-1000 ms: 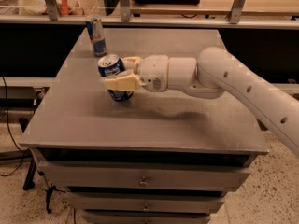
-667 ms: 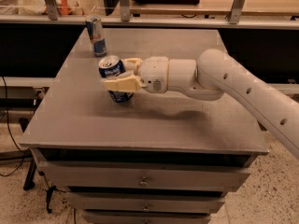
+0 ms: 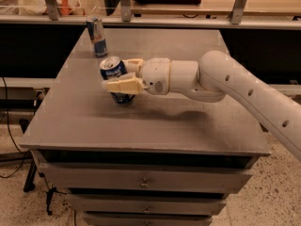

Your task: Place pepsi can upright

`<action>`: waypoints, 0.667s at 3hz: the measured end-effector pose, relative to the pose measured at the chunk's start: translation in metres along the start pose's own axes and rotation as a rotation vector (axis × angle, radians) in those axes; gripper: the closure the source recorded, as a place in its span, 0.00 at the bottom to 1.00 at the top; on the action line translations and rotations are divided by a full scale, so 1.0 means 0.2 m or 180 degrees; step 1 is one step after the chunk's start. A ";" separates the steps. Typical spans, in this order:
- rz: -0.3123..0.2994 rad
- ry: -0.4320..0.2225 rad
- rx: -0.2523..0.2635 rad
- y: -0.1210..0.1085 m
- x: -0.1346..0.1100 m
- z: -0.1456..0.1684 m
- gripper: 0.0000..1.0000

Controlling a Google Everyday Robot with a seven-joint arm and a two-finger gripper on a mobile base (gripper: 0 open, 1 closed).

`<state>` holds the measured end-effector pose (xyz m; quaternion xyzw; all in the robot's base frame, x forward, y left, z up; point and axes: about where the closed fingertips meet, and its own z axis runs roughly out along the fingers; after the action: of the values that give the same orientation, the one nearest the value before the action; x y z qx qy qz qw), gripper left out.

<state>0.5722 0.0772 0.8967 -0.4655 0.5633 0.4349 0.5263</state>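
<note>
The pepsi can is dark blue with white label patches and a silver top. It stands nearly upright, tilted slightly left, on the grey table left of centre. My gripper reaches in from the right on a white arm. Its cream fingers are open around the can's middle, one in front and one behind. The can's base is at or just above the tabletop; I cannot tell which.
A slimmer, taller blue-and-silver can stands upright at the back left of the table, a short way behind the pepsi can. The table has drawers below its front edge. A shelf with metal legs runs behind the table.
Almost nothing has changed. The gripper has opened around the pepsi can, which is still in the same spot, and the can's tilt looks the same.
</note>
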 end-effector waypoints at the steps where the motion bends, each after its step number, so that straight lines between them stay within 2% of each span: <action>1: 0.0001 0.0002 0.0002 0.00 0.00 -0.01 0.00; 2: 0.0000 0.0002 0.0002 0.00 0.00 -0.01 0.00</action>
<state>0.5725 0.0756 0.8963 -0.4655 0.5636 0.4346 0.5261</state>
